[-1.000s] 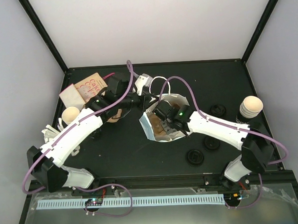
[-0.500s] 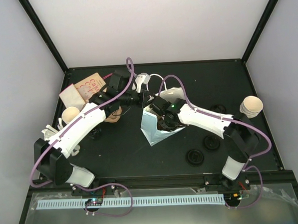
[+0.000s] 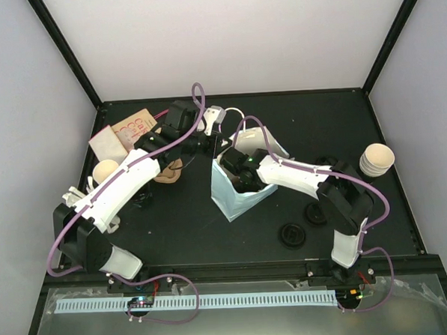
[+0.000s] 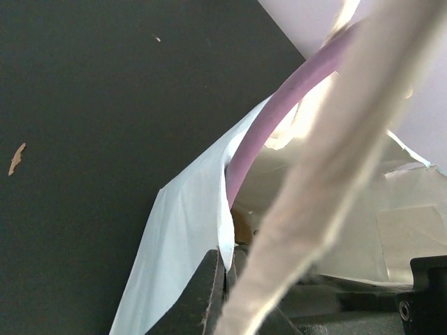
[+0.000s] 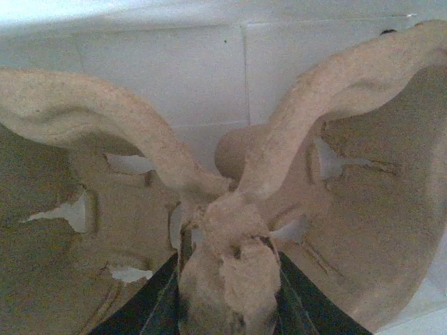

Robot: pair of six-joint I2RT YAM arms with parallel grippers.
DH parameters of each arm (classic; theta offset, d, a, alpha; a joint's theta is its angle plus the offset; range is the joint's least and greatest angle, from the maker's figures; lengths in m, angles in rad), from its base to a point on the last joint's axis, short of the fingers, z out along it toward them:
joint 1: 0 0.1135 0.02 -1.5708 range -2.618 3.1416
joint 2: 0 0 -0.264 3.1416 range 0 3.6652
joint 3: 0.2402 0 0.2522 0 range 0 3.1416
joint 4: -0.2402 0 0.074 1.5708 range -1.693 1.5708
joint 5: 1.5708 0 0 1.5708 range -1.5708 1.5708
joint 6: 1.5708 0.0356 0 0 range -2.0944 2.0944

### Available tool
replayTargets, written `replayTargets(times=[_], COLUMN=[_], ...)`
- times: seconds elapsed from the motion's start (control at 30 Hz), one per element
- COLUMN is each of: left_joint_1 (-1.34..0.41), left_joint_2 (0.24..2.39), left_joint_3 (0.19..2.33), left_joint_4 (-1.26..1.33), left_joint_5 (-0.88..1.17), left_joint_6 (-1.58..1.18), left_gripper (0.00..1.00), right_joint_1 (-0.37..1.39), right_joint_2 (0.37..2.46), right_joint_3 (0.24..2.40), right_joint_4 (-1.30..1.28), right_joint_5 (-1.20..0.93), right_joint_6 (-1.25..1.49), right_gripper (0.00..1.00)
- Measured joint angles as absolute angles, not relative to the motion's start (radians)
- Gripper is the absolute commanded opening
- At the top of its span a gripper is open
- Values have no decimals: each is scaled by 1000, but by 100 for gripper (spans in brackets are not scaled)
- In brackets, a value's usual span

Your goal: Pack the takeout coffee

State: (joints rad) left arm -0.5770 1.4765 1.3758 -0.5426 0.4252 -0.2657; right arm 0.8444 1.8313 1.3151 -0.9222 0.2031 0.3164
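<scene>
The left pincer (image 4: 225,269) is pressed together on the rim of the paper bag (image 3: 236,200), holding its mouth open at table (image 3: 181,226) centre. The right pincer (image 5: 227,262) pinches the pulp cup carrier (image 5: 349,181) by its middle ridge, inside the bag, apparently to seat it.

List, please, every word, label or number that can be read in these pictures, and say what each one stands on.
Red lettering on the brown paper packet at the far left of the table: too small and blurred to read.
White bag: no print visible.
Cup tray inside the bag: no print visible.
Nothing else in view carries readable text.
</scene>
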Motion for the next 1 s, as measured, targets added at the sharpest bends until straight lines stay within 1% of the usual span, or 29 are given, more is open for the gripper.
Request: replayTargets(times=[0.33,0.37,0.4,0.43,0.47,0.53,0.57,0.6,0.7,1.0], left_joint_1=[-577,-577,-577,-577,-577,-577,-577,-577,-577,-577], left_joint_2=[1478,1478,1478,1478,1478,1478,1478,1478,1478,1478], left_joint_3=[1383,1383,1383,1383,1383,1383,1383,1383,1386,1389], left_joint_4=[-548,-548,-548,-548,-548,-547,-546,-545,-543,-543], left_joint_5=[427,427,427,427,427,430,433,435,449,476], left_joint_6=[-237,-236,-234,-233,-231,-228,-227,-226,-224,-224], left_gripper=[2,2,1,2,2,2,2,2,2,2], right_joint_1=[845,845,845,845,845,844,845,845,845,844], right_joint_2=[1848,1848,1848,1847,1847,1845,1843,1840,1826,1808], right_joint_3=[1289,1287,1285,1283,1280,1268,1263,1260,1254,1224], right_joint_4=[-891,-889,-887,-884,-880,-878,-876,-875,-870,-839], right_joint_5=[212,216,218,219,220,220,217,213,196,183], right_joint_6=[307,306,303,302,297,291,284,272,258,248], right_gripper=[30,33,44,58,68,82,91,94,100,100])
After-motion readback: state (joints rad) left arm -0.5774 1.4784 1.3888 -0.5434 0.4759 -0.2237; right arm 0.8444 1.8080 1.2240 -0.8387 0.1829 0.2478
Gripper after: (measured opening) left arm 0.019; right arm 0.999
